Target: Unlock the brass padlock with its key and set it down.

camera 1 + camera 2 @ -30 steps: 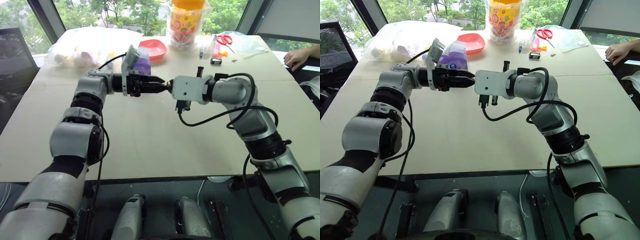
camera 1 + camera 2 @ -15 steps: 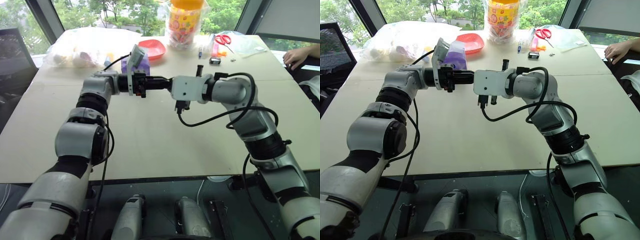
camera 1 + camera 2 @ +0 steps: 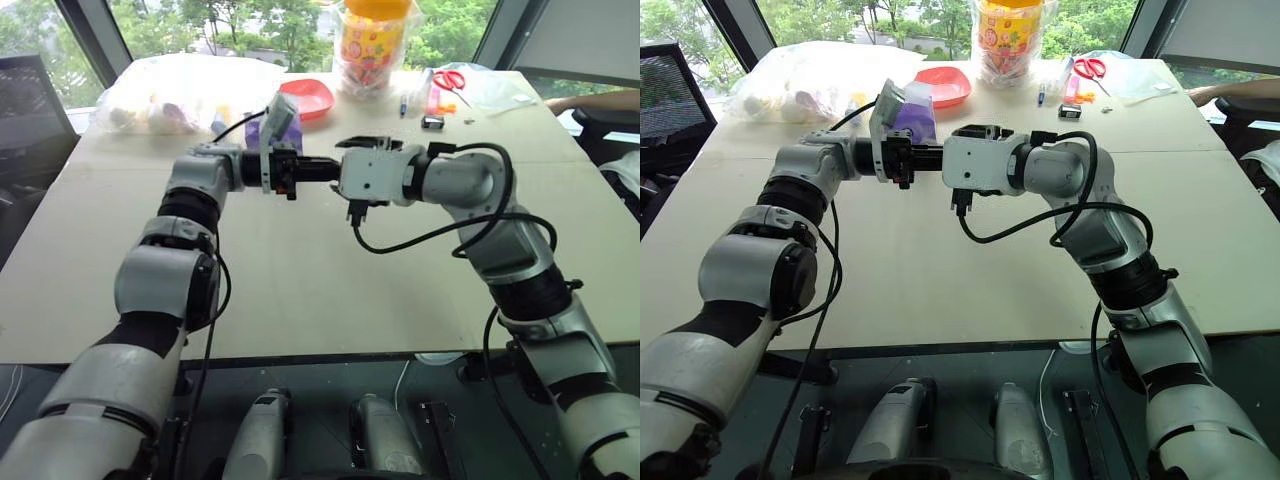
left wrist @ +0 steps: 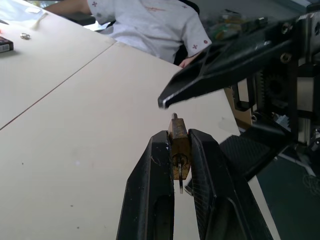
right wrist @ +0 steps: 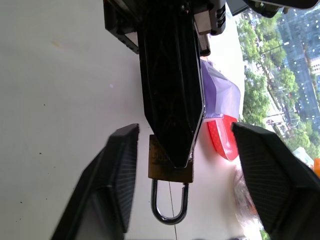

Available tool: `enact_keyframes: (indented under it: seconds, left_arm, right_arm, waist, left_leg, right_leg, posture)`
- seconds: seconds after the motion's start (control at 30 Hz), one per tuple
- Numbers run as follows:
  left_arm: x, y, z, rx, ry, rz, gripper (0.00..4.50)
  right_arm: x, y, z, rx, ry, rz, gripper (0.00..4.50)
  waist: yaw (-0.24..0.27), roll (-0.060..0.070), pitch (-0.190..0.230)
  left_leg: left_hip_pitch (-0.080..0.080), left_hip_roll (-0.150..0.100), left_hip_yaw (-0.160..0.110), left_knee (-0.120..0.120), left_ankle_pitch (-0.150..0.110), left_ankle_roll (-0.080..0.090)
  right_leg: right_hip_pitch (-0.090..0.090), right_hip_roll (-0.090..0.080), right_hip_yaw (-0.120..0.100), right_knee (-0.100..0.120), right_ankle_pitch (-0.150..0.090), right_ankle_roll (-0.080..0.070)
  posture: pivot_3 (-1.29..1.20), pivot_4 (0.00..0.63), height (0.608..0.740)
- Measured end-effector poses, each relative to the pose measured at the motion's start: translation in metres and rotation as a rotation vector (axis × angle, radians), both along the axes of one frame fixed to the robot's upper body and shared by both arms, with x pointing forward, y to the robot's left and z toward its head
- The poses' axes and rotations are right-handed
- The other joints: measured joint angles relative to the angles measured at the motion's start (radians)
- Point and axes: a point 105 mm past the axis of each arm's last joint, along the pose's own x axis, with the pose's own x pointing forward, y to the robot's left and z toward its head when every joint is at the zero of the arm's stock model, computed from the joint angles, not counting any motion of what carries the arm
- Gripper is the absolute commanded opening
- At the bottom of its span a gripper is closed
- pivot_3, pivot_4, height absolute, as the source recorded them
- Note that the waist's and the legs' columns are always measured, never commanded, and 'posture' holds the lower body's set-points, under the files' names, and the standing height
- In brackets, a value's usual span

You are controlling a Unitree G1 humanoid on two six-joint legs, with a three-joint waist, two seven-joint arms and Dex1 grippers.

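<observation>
My left gripper (image 4: pixel 179 136) is shut on the brass padlock (image 4: pixel 179 147), which hangs above the table (image 3: pixel 300 290). A thin silvery key (image 4: pixel 180 176) sticks out of the padlock's keyhole. The right wrist view has the padlock (image 5: pixel 167 167) at the left fingertips, with its silvery shackle (image 5: pixel 170 206) pointing away from them. My right gripper (image 5: pixel 183 131) is open, its two fingers (image 5: pixel 117 170) spread on either side of the left gripper's tip and touching nothing. In the head views the two grippers meet tip to tip (image 3: pixel 335 168) over the middle of the table.
A red bowl (image 3: pixel 308 97), a purple bag (image 3: pixel 262 130), a colourful jar (image 3: pixel 372 45), red scissors (image 3: pixel 450 78) and clear plastic bags (image 3: pixel 170 95) lie along the far side. A person's arm (image 3: pixel 590 100) rests at the far right edge.
My left gripper has shut on the padlock. My right gripper, narrow before, has spread wide open around the left fingertips. Neither arm has shifted much.
</observation>
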Motion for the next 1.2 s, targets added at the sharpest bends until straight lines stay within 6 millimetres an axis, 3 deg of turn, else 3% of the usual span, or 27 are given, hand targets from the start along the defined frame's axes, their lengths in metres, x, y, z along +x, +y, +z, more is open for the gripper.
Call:
enact_keyframes:
  seconds: [0.1,0.13,0.23,0.33,0.43,0.6,0.9,1.2]
  left_arm:
    - [0.002,0.009,0.002,0.004,-0.005,0.024,0.14]
    - [0.003,0.013,0.002,0.005,-0.006,0.036,0.14]
    - [0.004,0.016,0.003,0.003,-0.007,0.047,0.14]
    - [0.002,0.017,0.004,-0.008,0.007,0.032,0.14]
    - [-0.002,0.018,0.005,-0.022,0.026,-0.009,0.14]
    - [-0.01,0.017,0.009,-0.042,0.03,-0.073,0.14]
    - [-0.019,0.014,0.022,-0.069,0.026,-0.147,0.14]
    - [-0.031,0.019,0.032,-0.113,0.041,-0.199,0.14]
  right_arm:
    - [-0.002,-0.028,-0.006,0.04,0.043,-0.101,4.45]
    - [-0.002,-0.035,-0.008,0.079,0.073,-0.133,4.16]
    - [-0.007,-0.046,-0.003,0.269,0.162,-0.196,2.92]
    - [-0.019,-0.042,0.013,0.546,0.265,-0.186,1.39]
    - [-0.026,-0.035,0.015,0.747,0.414,-0.183,0.03]
    - [-0.034,-0.015,0.012,0.862,0.564,-0.157,0.03]
    - [-0.032,-0.014,0.01,0.861,0.563,-0.18,0.03]
    - [-0.027,-0.019,-0.007,0.841,0.601,-0.219,0.03]
  waist:
    - [0.001,0.0,0.0]
    - [0.001,0.0,0.0]
    - [-0.002,0.0,0.0]
    - [-0.004,0.0,0.0]
    - [-0.001,0.0,0.0]
    - [0.002,0.0,0.0]
    - [-0.002,0.0,0.0]
    - [-0.004,0.0,0.0]
  left_leg:
    - [0.0,0.0,0.0,0.0,0.0,0.0]
    - [0.0,0.0,0.0,0.0,0.0,0.0]
    - [0.0,0.001,0.0,0.0,0.0,0.0]
    - [0.001,0.001,-0.001,0.0,0.0,0.0]
    - [0.001,0.002,-0.001,0.0,0.0,0.0]
    - [0.001,0.002,-0.001,0.0,0.0,0.0]
    - [0.001,0.001,-0.001,0.0,0.0,0.0]
    - [0.001,0.002,-0.001,0.0,0.0,0.0]
  right_leg:
    - [0.0,0.0,0.0,0.0,0.0,0.0]
    - [0.0,0.0,0.0,0.0,0.0,0.0]
    - [0.0,0.0,0.0,0.001,0.0,0.0]
    - [0.0,0.0,0.0,0.001,0.0,0.0]
    - [0.0,0.0,0.0,0.002,0.0,0.0]
    - [0.0,-0.001,0.0,0.002,0.0,0.0]
    - [0.0,-0.001,0.0,0.002,0.0,0.0]
    - [0.0,0.0,0.0,0.002,0.0,0.0]
  posture:
    - [0.0,0.15,0.74]
    - [0.0,0.15,0.74]
    - [0.0,0.15,0.74]
    - [0.0,0.15,0.74]
    - [0.0,0.15,0.74]
    - [0.0,0.15,0.74]
    - [0.0,0.15,0.74]
    - [0.0,0.15,0.74]
